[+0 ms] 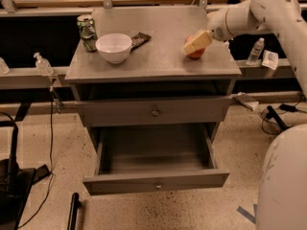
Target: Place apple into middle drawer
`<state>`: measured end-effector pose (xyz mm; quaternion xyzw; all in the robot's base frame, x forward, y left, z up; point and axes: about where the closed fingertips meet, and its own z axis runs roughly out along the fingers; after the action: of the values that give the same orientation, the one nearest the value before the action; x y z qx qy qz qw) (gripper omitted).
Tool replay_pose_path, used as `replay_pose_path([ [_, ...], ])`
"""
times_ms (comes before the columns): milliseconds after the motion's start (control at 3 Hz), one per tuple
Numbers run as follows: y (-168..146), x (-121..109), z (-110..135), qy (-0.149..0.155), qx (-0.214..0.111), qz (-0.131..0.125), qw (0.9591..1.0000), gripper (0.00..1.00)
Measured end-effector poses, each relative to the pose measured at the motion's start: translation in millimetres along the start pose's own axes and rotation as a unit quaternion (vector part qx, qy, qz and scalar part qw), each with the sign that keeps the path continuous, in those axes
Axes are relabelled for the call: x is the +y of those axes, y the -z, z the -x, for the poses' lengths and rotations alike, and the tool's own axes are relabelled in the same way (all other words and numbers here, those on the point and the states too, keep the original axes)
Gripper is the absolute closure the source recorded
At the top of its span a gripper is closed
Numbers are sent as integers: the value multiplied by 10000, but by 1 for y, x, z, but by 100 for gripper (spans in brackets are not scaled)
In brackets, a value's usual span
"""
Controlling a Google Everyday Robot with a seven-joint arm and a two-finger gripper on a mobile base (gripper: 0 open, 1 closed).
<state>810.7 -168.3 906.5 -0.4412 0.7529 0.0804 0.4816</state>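
On the grey desk (158,32), the apple (196,54) sits on the top surface at about 3 o'clock from the top's centre, close to the right edge. The tool (195,44) is right over it, its cream-coloured end lying across the upper side of the fruit so that only the lower orange-red part shows. I cannot tell how far open the tool is, or whether it has hold of the apple. The white arm (259,11) comes in from 2 o'clock, from the upper right corner of the view.

The middle drawer (120,182) is pulled well out below, at 6 o'clock from the apple and apart from it (its grey floor is bare). Its small knob faces forward at the centre of the front. The drawer (120,113) one level higher is pushed in.

At 9 o'clock on the top stands a white bowl (113,47), upright. A green can (87,31) stands just beside it at 10 o'clock, and a dark packet (139,39) lies flat near the bowl's right rim.

Off the desk, a clear water bottle (255,51) stands at 3 o'clock behind the arm, and a pump bottle (42,63) at 9 o'clock on the left ledge.
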Motion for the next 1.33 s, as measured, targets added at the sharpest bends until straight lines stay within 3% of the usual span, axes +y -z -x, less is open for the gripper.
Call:
replay_pose_path([
  [333, -12, 3, -15, -140, 29, 68, 9999, 0],
  [667, -22, -3, -43, -566, 4, -43, 9984, 0],
  [1333, -30, -1, -47, -636, -5, -35, 9980, 44],
])
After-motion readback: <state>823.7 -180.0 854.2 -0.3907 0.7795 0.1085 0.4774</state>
